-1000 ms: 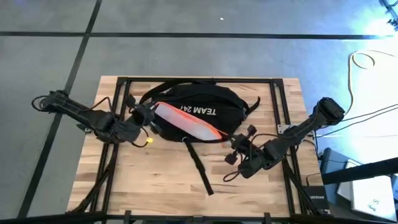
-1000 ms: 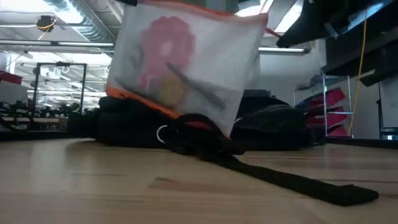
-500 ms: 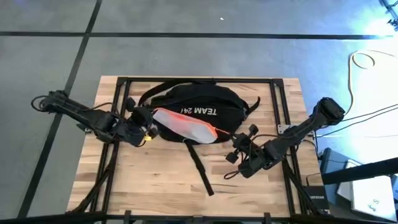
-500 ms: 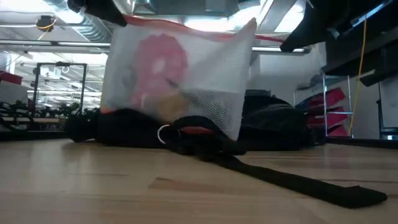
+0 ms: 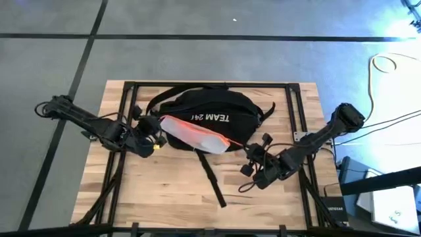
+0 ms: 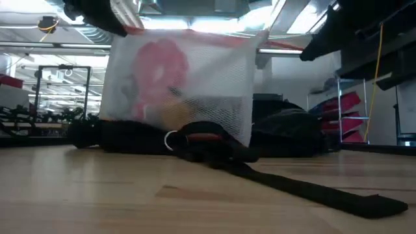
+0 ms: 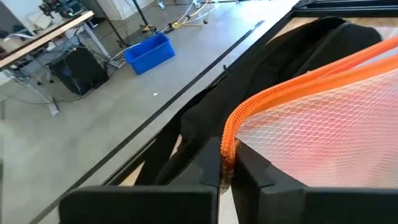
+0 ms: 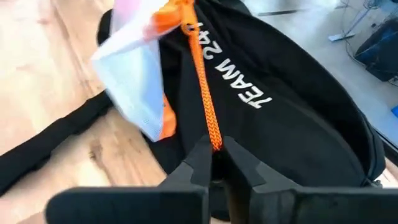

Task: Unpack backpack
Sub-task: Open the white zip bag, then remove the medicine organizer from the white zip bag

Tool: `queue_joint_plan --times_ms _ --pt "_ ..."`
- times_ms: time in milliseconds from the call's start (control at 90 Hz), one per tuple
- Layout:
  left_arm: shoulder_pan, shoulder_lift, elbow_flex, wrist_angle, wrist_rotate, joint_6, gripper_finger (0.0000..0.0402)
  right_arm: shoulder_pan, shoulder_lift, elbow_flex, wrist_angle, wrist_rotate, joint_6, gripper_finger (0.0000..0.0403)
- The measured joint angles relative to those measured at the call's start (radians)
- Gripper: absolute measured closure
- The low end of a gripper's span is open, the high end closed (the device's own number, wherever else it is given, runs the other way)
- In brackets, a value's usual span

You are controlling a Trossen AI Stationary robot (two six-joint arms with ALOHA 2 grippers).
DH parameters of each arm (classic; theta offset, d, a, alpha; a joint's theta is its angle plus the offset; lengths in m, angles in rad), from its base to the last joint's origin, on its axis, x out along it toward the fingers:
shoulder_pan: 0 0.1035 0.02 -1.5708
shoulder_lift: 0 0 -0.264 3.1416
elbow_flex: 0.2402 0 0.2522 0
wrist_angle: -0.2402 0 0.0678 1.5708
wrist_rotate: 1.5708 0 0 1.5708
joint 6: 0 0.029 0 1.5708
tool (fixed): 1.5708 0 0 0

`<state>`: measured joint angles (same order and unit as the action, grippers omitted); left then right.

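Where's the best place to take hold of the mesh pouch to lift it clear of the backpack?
Grip the mesh pouch by its orange trim, at both ends, from either side. That stiff corded edge is already pinched by the left hand, and the right hand holds the orange cord at its end; the mesh itself is slack. The pouch hangs over the backpack.

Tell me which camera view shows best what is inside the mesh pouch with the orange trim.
The low view: it looks side-on through the mesh pouch, showing a pink shape and something yellowish inside. The high view shows only its top edge over the backpack. The left wrist view shows the left gripper pinching the trim; the right wrist view shows the right gripper on the orange cord.
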<state>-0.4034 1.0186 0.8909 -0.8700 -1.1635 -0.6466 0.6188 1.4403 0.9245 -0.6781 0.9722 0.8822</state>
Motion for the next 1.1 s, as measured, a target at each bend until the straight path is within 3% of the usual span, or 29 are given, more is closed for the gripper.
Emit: queue_joint_plan --times_ms 356,511,633,789,956,1100 --pt "0.000 -0.053 -0.001 -0.057 -0.014 -0.049 0.0402 0.016 -0.018 0.000 0.008 0.031 -0.008 0.0403" --pt "-0.003 -0.054 -0.001 -0.054 0.007 -0.019 0.0401 0.016 -0.017 0.000 0.103 0.038 -0.083 0.0384" --pt "-0.003 -0.054 -0.001 -0.021 0.105 0.029 0.0386 0.016 -0.017 0.000 0.220 0.035 -0.224 0.0334" --pt "-0.009 -0.029 -0.001 0.073 0.225 0.107 0.0341 0.016 -0.016 0.000 0.318 0.028 -0.366 0.0241" --pt "-0.048 0.058 -0.001 0.199 0.310 0.202 0.0295 0.016 -0.016 0.000 0.341 0.067 -0.393 0.0137" --pt "-0.076 0.136 -0.001 0.247 0.370 0.240 0.0274 0.016 -0.016 0.000 0.341 0.085 -0.393 0.0082"
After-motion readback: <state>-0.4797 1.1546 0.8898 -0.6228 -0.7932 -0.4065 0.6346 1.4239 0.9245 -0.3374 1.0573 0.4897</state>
